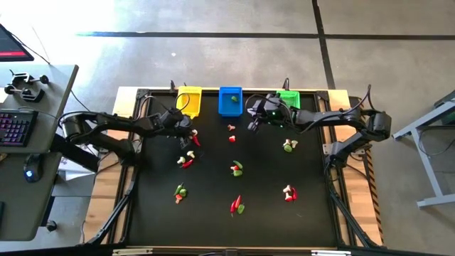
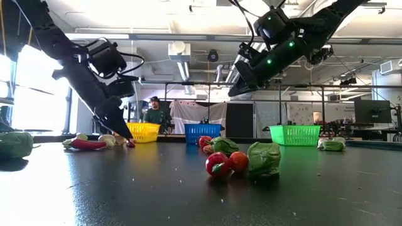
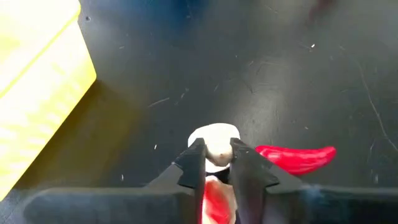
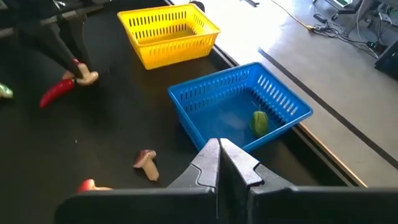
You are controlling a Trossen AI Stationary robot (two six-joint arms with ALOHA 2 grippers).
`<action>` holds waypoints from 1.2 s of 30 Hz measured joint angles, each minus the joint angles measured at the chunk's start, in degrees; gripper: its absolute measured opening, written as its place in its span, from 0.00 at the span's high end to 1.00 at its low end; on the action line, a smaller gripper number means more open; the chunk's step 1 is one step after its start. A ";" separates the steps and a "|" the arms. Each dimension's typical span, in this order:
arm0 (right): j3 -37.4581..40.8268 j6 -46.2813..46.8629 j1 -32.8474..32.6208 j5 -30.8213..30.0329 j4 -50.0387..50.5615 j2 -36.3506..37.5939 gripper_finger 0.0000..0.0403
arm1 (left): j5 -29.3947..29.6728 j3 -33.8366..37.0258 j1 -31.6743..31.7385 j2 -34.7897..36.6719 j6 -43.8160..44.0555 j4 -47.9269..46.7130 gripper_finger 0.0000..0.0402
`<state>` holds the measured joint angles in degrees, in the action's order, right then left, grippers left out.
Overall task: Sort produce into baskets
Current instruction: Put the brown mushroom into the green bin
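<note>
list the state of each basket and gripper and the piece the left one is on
yellow basket: upright, looks empty
blue basket: upright, one green piece inside
green basket: upright, contents hidden
left gripper: shut on the mushroom piece, down at the table
red chilli: lying flat beside that mushroom
right gripper: shut, empty, raised near the blue basket
</note>
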<state>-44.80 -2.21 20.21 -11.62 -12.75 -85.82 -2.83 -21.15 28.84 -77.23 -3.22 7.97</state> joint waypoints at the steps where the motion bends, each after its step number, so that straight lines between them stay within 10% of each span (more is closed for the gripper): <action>1: 0.00 -0.63 0.00 0.00 0.04 0.00 1.00 | 0.00 0.02 0.00 0.29 0.20 0.25 0.93; 19: -0.01 -14.13 -3.65 11.87 -9.59 -0.04 0.97 | -22.54 0.04 6.27 1.14 28.75 35.25 1.00; 36: -15.34 -29.91 -11.74 1.02 -14.93 -10.39 0.39 | -22.10 -3.47 1.10 1.14 34.58 50.25 1.00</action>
<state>-60.14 -32.12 8.47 -10.60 -27.68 -96.22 -24.93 -24.62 29.94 -76.09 31.36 58.22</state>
